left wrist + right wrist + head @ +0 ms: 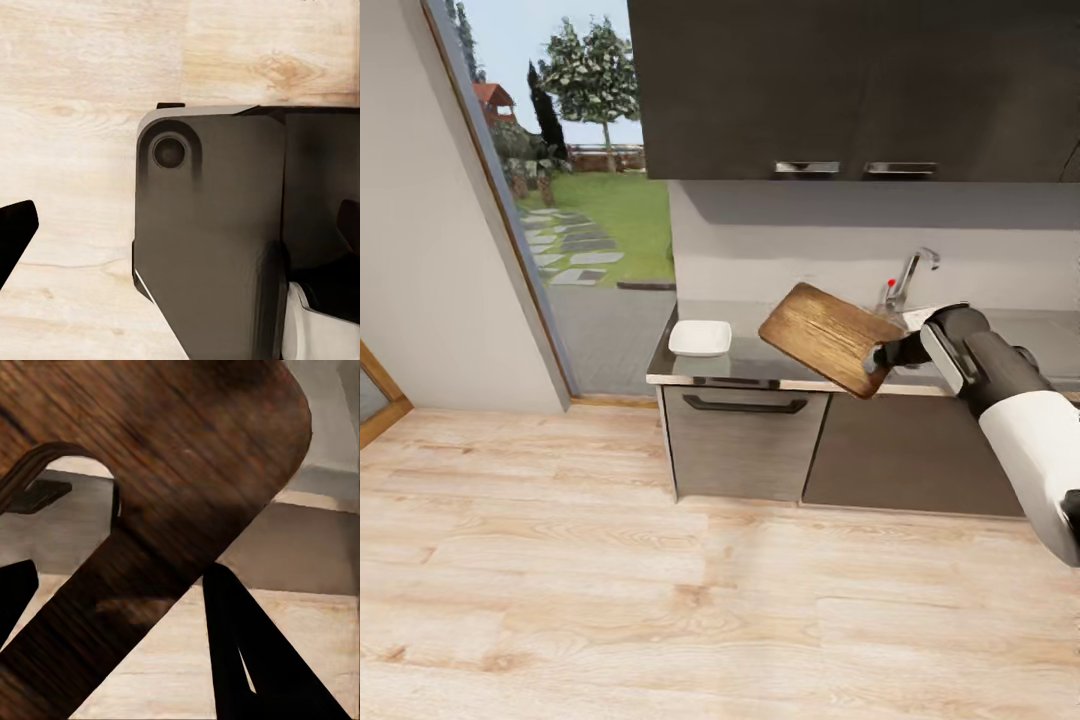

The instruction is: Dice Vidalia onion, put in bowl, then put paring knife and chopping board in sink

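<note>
My right gripper (887, 355) is shut on the handle end of the chopping board (825, 335), a dark-brown wooden board held tilted in the air above the front edge of the countertop (750, 370). Up close, the board (172, 457) with its handle slot crosses between the right gripper (127, 615) fingers. The white bowl (700, 338) sits on the countertop's left end. The sink's chrome faucet (908, 275) with a red knob rises behind the board; the board and my arm mostly hide the basin. My left gripper (180, 232) hangs open over the floor. The onion and paring knife are out of view.
Dark upper cabinets (840, 90) hang over the counter. Below it are dark grey cabinet fronts with a drawer handle (745, 405). A tall glass door (575, 200) stands to the left. Light wood floor (660, 580) stretches before the cabinets. My robot's dark base (217, 240) is below the left gripper.
</note>
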Tool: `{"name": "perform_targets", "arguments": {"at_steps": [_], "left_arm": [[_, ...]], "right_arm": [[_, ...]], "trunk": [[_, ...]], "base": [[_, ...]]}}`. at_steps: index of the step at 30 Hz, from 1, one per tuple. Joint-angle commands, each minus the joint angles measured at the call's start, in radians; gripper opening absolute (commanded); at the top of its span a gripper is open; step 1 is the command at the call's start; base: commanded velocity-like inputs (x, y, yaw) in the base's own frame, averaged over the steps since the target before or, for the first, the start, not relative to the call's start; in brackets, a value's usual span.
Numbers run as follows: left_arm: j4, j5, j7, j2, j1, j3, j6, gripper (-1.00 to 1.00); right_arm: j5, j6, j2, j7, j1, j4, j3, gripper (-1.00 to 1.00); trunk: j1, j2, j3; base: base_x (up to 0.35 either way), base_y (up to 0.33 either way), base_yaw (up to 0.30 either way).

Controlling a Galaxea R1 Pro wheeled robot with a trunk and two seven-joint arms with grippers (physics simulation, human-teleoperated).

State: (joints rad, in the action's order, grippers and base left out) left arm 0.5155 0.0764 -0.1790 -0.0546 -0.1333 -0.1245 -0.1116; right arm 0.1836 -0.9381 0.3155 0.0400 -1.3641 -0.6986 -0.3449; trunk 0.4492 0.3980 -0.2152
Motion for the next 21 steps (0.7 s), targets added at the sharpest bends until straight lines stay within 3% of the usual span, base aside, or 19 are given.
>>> {"name": "perform_targets", "arguments": {"at_steps": [1,5,7,8,11,18,21], "left_arm": [[0.001,0.008,-0.008,0.001,0.000,-0.007,-0.002,1.00],[0.001,0.008,-0.008,0.001,0.000,-0.008,-0.002,1.00],[0.001,0.008,-0.008,0.001,0.000,-0.008,-0.002,1.00],[0.001,0.008,-0.008,0.001,0.000,-0.008,-0.002,1.00],[0.001,0.008,-0.008,0.001,0.000,-0.008,-0.002,1.00],[0.001,0.008,-0.008,0.001,0.000,-0.008,-0.002,1.00],[0.001,0.008,-0.008,0.001,0.000,-0.007,-0.002,1.00]], "right_arm": [[-0.044,-0.003,0.002,0.132,-0.005,0.012,-0.005,-1.00],[-0.093,0.000,0.010,0.363,-0.007,0.023,-0.016,-1.00],[-0.127,0.000,0.019,0.429,-0.007,0.024,-0.019,-1.00],[-0.164,0.001,0.024,0.478,-0.007,0.026,-0.020,-1.00],[-0.202,0.002,0.028,0.532,-0.007,0.031,-0.021,-1.00],[-0.223,0.002,0.032,0.554,-0.006,0.052,-0.023,-1.00],[-0.269,0.002,0.031,0.555,-0.006,0.054,-0.031,-1.00]], "trunk": [[0.001,0.002,-0.002],[0.001,0.002,-0.002],[0.001,0.002,-0.002],[0.001,0.002,-0.002],[0.001,0.002,-0.002],[0.001,0.002,-0.002],[0.001,0.002,-0.002]], "base": [[0.146,-0.099,0.000],[0.209,-0.050,0.000],[0.267,-0.014,0.000],[0.290,-0.007,0.000],[0.304,-0.003,0.000],[0.313,-0.010,0.000],[0.279,-0.163,0.000]]}}
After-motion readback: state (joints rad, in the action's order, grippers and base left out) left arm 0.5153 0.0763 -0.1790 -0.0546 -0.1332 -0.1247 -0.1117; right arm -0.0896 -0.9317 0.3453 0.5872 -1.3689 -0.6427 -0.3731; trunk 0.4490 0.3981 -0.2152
